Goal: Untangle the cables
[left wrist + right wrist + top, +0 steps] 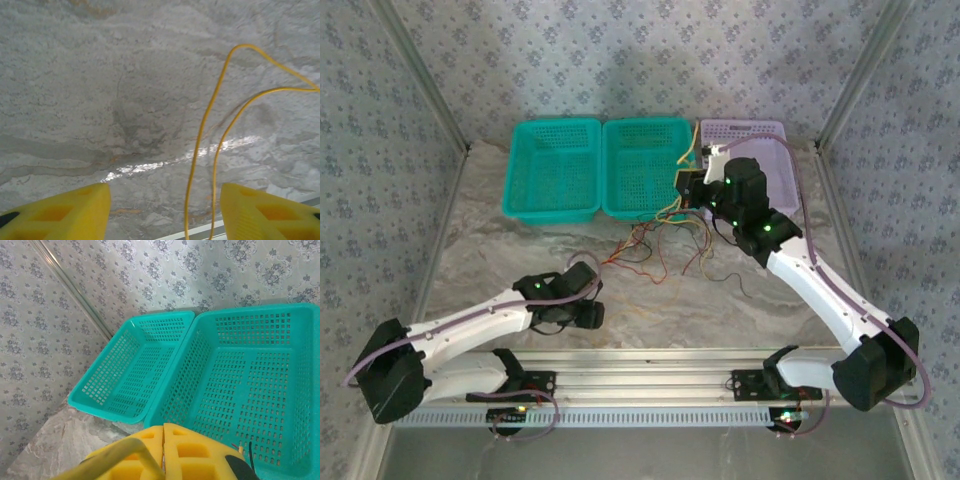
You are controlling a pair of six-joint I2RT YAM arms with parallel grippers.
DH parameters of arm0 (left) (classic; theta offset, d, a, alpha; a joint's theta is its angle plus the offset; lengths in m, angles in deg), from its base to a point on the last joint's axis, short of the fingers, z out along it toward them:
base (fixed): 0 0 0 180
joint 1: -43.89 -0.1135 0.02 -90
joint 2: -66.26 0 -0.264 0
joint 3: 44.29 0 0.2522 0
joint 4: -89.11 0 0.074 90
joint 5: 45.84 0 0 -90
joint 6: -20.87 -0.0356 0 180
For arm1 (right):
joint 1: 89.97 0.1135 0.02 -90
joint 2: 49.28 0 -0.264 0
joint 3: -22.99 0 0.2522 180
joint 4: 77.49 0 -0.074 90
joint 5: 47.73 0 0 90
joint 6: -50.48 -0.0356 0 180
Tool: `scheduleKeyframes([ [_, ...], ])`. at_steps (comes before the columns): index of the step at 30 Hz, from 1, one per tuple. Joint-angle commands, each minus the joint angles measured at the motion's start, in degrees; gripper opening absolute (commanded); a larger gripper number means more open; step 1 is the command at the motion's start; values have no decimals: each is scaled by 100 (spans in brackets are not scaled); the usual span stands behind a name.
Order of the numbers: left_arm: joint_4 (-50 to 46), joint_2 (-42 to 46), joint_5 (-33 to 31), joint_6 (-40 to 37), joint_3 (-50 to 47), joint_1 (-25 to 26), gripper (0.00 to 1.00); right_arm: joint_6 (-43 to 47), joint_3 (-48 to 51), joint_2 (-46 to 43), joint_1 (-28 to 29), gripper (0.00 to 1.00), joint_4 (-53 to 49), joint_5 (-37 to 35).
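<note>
Yellow fingers (65,212) of the left tool (165,192) frame the bottom of its wrist view, standing well apart and clamped on nothing. Two strands of a yellow cable (201,145) hang loose through the gap, over the marbled surface (100,90). From above, the cables (655,245) lie as a red, yellow and black snarl on the surface just in front of the teal baskets (555,170), between the two arms. The right tool (164,430) has its pads pressed flat together. A blurred yellow strand appears to run up into them, so I judge it is gripping a yellow cable raised beside the middle teal basket (260,370). The step in hand looks like drawing one yellow wire out of the snarl. To do it well, the left tool should close on a single strand, not both, low and near the knot. It should then pull slowly away to the left while the right holds its end high, stopping if red wires drag along
</note>
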Motion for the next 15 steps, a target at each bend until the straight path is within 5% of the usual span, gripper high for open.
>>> scheduleKeyframes([
  [1, 249, -104, 87, 63, -129, -18, 57, -121, -50, -87, 11, 0, 95, 124],
  [9, 940, -454, 645, 70, -291, -13, 46, -126, -51, -55, 63, 0, 113, 144],
  [15, 1140, -603, 877, -12, -193, -22, 11, -126, -19, -57, 82, 0, 92, 145],
])
